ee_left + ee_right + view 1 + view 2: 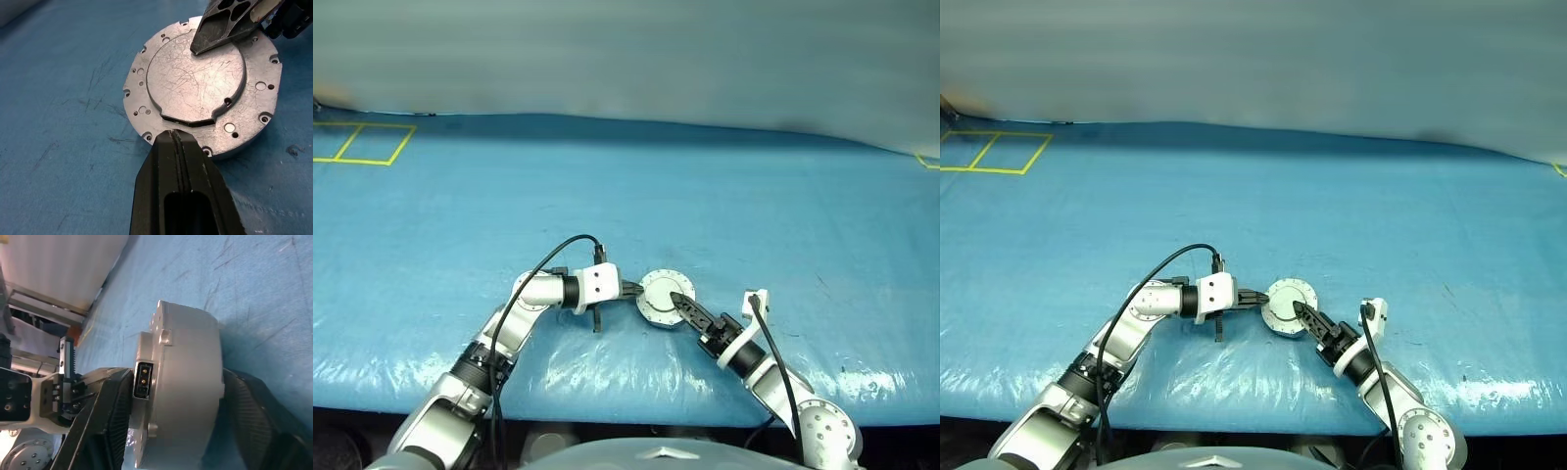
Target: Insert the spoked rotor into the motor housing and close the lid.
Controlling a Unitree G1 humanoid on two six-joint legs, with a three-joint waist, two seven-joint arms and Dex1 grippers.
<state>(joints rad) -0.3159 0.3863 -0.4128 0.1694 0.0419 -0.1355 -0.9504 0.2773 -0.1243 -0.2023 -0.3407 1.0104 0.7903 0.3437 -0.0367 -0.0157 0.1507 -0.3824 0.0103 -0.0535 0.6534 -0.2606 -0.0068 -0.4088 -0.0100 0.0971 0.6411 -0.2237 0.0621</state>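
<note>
**A:** Nearest you, your right gripper [684, 306] comes in from the right. Its jaws straddle the motor housing [188, 382], one finger [105, 416] on the plain top face, the other under the base. They are still closing on it, though I can't confirm firm contact.

**B:** And the left?

**A:** Your left gripper [632, 290] is shut, empty, its tip touching or just short of the rim on the housing's left side. The lid [198, 85] lies flat, so it looks closed already; I judge the rotor is inside.

**B:** What matters next?

**A:** The housing sits between both grippers, raised off the blue table cover [705, 196], axis upright. Your right hand is closing on it; squeeze through the thickness to seat the lid.
</note>
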